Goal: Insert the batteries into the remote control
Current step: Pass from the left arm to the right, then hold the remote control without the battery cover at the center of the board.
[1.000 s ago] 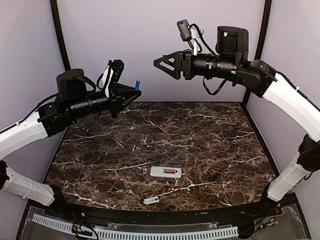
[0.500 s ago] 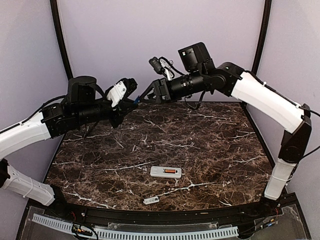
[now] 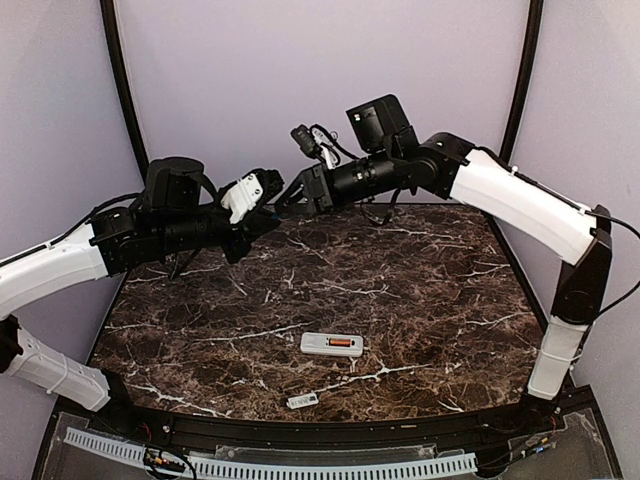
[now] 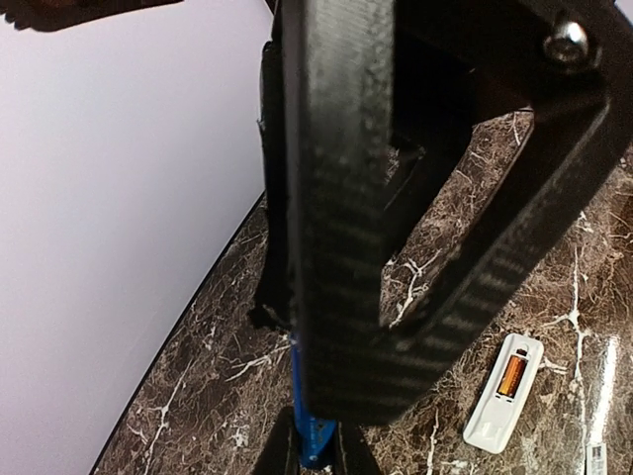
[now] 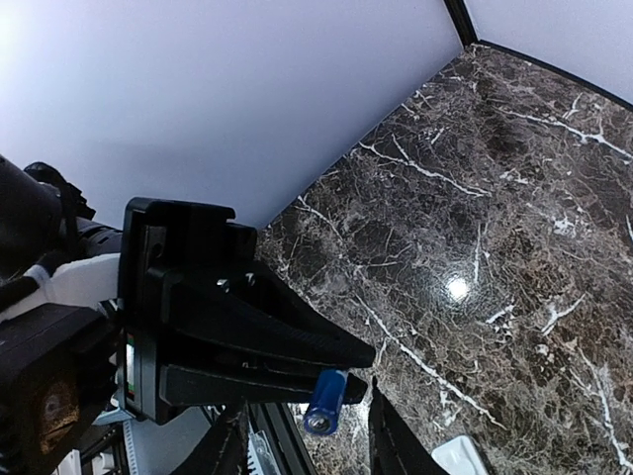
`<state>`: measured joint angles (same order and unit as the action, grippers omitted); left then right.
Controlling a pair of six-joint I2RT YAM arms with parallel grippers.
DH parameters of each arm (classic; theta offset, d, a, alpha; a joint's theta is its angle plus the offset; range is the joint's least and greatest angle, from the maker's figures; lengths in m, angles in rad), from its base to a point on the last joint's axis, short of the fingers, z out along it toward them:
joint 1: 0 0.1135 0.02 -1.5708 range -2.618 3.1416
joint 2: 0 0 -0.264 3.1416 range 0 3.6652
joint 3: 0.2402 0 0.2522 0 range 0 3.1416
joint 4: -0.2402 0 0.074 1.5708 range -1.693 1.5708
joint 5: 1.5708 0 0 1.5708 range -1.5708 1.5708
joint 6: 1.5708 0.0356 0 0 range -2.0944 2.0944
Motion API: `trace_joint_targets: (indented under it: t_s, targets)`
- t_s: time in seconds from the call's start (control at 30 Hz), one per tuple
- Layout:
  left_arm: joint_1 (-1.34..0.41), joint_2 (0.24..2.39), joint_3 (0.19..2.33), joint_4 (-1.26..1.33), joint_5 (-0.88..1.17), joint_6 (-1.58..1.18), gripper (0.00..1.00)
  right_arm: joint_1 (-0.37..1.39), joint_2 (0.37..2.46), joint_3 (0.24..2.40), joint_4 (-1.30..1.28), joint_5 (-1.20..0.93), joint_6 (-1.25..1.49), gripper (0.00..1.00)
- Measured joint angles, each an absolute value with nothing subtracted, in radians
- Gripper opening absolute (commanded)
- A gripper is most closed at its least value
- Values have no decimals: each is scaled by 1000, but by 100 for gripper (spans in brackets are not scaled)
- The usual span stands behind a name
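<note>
I'm holding the blue battery (image 5: 324,401) pinched in the left tool (image 3: 268,214), up in the air at the upper centre of the overhead frame, well above the tabletop (image 3: 420,300). In the left wrist view the battery's long axis runs up and down the frame, sticking out past my fingertips. In the right wrist view one round end faces the lens.

The right tool (image 3: 285,203) has its jaws part-way apart, one finger on each side of the battery with a gap showing on both sides, so it holds nothing.

The remote control (image 3: 332,345) lies flat at lower centre of the overhead frame, long axis left to right. The orange battery (image 3: 345,345) sits lengthwise in its right half. The loose cover (image 3: 302,401) is below and left of it, near the front edge.

A second ago the two tools were well apart, the right one high in the frame, and the blue battery stood clear above the left tool. Now both arms have dropped and the tips meet, which hides the battery from overhead. The remote control and cover have not moved.
</note>
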<state>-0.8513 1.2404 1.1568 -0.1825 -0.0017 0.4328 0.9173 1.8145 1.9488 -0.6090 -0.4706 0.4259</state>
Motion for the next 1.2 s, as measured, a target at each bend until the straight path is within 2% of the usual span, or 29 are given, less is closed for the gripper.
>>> trace_joint_targets:
  t_s: [0.1,0.33,0.43,0.47,0.5,0.53,0.57,0.63,0.73,0.97,1.2]
  targets:
    - [-852,1240,1157,-183,12,434,0,917,1826,1945,-602,-477,427,28]
    - [-852,1240,1157,-189,24,434,0,918,1835,1939,-598,-481,430,1]
    - [-852,1240,1157,-200,24,434,0,916,1835,1930,-599,-472,432,0]
    - [-852,1240,1157,-204,24,434,3,916,1835,1928,-600,-472,428,0]
    - [-853,1240,1157,-207,24,434,24,916,1835,1927,-601,-471,427,0]
    - [-853,1240,1157,-208,25,434,36,916,1835,1927,-603,-469,427,0]
    - [-853,1240,1157,-208,26,439,54,916,1834,1925,-604,-469,427,0]
    - [-853,1239,1157,-214,38,440,69,915,1828,1911,-606,-463,431,0]
    - [-853,1224,1146,-231,76,450,78,904,1794,1836,-606,-453,454,0]
    - [-854,1156,1097,-316,160,443,83,865,1651,1530,-562,-397,538,0]
    - [-854,1155,1055,-402,215,374,72,860,1496,1158,-458,-335,632,0]
